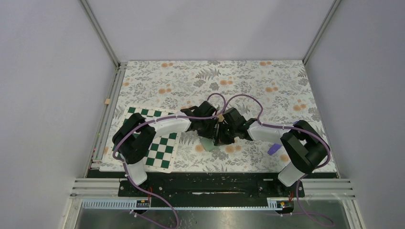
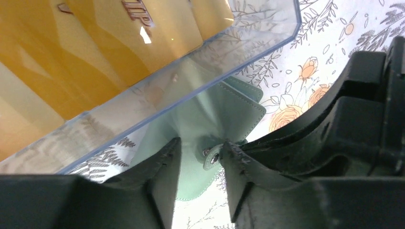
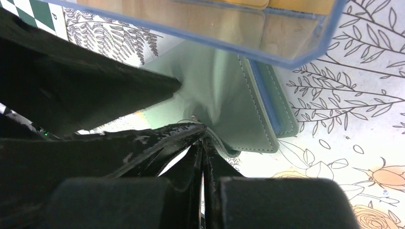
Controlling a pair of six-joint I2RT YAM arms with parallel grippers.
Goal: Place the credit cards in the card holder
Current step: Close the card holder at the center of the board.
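The credit cards (image 2: 95,57), glossy orange-yellow rectangles, show through a stiff clear plastic sleeve (image 2: 191,71) slanting just above the card holder (image 2: 224,114), a soft, stitched mint-green wallet over the floral counter (image 2: 334,28). My left fingers (image 2: 167,162) are spread, the holder's snap tab (image 2: 211,157) untouched between them. My right fingers (image 3: 157,143) are pressed together, seemingly pinching that tab, so I judge my left arm freer for the cards.

The card holder (image 2: 215,112) is mint green, the credit cards (image 2: 110,47) orange-yellow.
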